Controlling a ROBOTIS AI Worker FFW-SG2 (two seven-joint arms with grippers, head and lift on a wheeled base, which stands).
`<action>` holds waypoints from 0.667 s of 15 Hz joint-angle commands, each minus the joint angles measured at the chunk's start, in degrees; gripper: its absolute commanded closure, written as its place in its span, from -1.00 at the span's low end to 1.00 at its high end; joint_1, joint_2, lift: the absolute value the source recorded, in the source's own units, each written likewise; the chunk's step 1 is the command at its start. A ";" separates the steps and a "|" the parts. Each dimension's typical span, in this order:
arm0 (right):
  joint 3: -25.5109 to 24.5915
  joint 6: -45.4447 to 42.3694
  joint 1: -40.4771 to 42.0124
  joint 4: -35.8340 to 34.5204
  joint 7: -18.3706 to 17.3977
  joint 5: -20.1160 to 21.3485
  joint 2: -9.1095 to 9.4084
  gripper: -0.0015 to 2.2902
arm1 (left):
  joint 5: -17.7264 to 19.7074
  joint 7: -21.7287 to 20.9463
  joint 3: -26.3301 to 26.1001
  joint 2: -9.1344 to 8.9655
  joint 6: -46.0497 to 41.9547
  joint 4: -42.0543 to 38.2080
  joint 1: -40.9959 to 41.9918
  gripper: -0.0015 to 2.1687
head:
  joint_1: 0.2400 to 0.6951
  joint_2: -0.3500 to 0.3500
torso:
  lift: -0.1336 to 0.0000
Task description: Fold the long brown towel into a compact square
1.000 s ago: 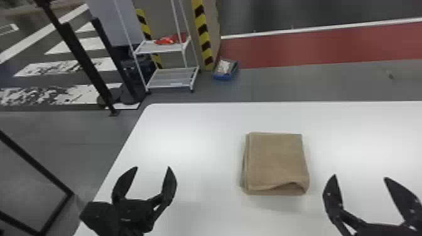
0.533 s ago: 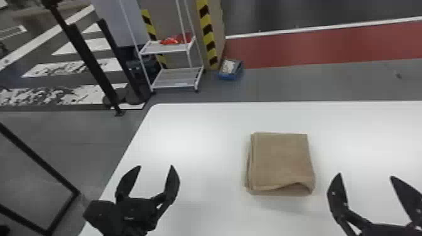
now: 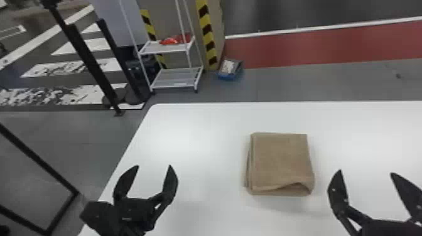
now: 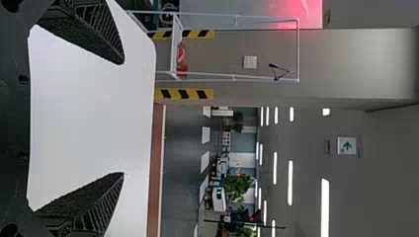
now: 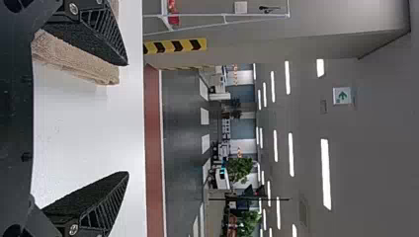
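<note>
The brown towel (image 3: 281, 163) lies on the white surface (image 3: 201, 131) between the two arms, a little farther off than either set of fingertips. It is folded into a thick, nearly square pad. Its top is mostly flat, its stacked layers show along the left side, and a loose fold (image 3: 293, 188) bulges and gapes a little at the near right corner.

The right end effector (image 3: 366, 172) is the nearer one. Its fingers are spread wide and hold nothing, and the towel lies to its left and slightly toward the far side, with the left-hand finger near that bulging corner but apart from it. The left end effector (image 3: 154, 166) is open and empty too, and has a broader stretch of bare surface to cross, since the towel lies to its right and slightly far.

The sides of the pad run roughly near to far and left to right. It looks a touch longer from near to far (the slant of the view makes that hard to be sure of), so neither arm would need to turn much to line up with it.

The folding seems all but done. What is left, I judge, is either to draw both arms clear or to have the right one press the near right corner flat. A careless sweep leftward by that arm could catch the loose fold and skew the layers.
</note>
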 commanded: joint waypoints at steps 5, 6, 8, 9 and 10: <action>0.11 0.68 -0.71 0.10 -0.10 0.15 -0.09 -0.90 | 0.66 -0.25 0.71 -0.15 0.33 0.02 -0.25 -0.93 | 1.00 0.84 | -0.61; 0.11 0.51 -0.71 0.10 -0.10 0.15 -0.35 -0.90 | 0.66 -0.17 0.89 -0.15 0.33 -0.24 -0.16 -0.93 | 1.00 0.84 | -0.61; 0.11 0.86 -0.79 0.10 -0.19 0.06 -0.62 -0.90 | 0.66 -0.08 1.06 -0.15 0.16 -0.24 -0.16 -0.93 | 1.00 0.85 | -0.61; 0.11 1.03 -0.79 0.10 -0.63 0.06 -0.79 -0.90 | 0.66 0.01 1.15 -0.15 0.16 -0.15 -0.08 -0.93 | 1.00 0.85 | -0.61; 0.46 0.86 -0.79 0.10 -0.98 0.06 -0.88 -0.90 | 0.66 -0.08 1.24 -0.15 -0.02 -0.33 0.10 -0.93 | 1.00 0.86 | -0.61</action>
